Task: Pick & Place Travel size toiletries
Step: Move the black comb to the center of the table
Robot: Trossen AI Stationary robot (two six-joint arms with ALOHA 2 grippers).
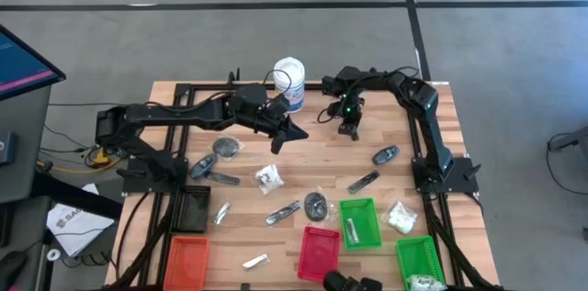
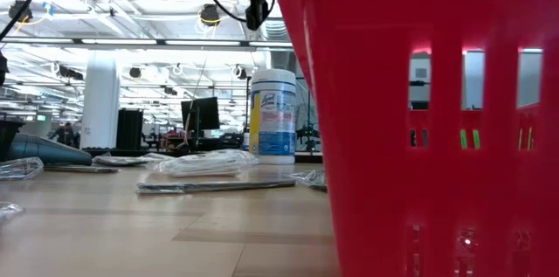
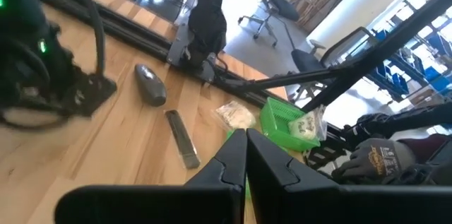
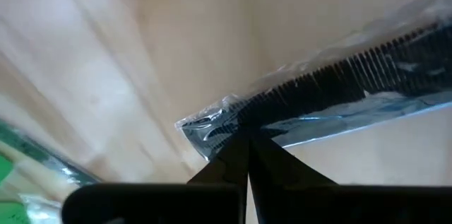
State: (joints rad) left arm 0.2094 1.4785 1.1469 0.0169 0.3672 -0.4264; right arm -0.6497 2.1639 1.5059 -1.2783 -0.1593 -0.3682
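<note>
So the comb packet, a black comb in a clear wrapper, is what the right tool has. Its fingers are squeezed together on the wrapper's corner, and from above it sits toward the back of the counter, right of the white tub.

The rest of the toiletries are scattered across the wood:
- a clear packet with white stuff near the middle
- a dark disc just in front of that, with a slim stick beside it
- another disc packet on the left side
- a dark oval piece and a second stick on the right
- a white packet just right of the green tray, which already has a slim item inside
- a silvery sachet at the front, between the orange tray and the red tray

A second green tray sits at the front right corner.

The left tool hangs over the counter in front of the tub, fingers pressed shut with nothing in them.
</note>
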